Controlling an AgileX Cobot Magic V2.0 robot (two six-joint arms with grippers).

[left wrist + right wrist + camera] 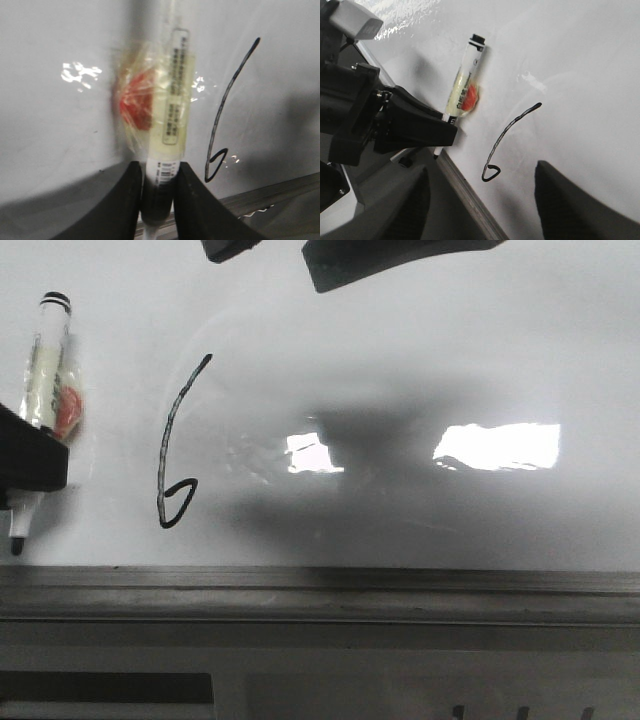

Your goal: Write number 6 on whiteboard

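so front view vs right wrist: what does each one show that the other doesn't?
Front only: two bright glare patches on the whiteboard and the full grey rail along its edge. Right wrist only: the left gripper seen more fully, and the right gripper's own open fingers. Both: the number 6 and the marker, clamped in the left gripper.

Left hand with marker crowds whiteboard's left edge, right of number 6 bare
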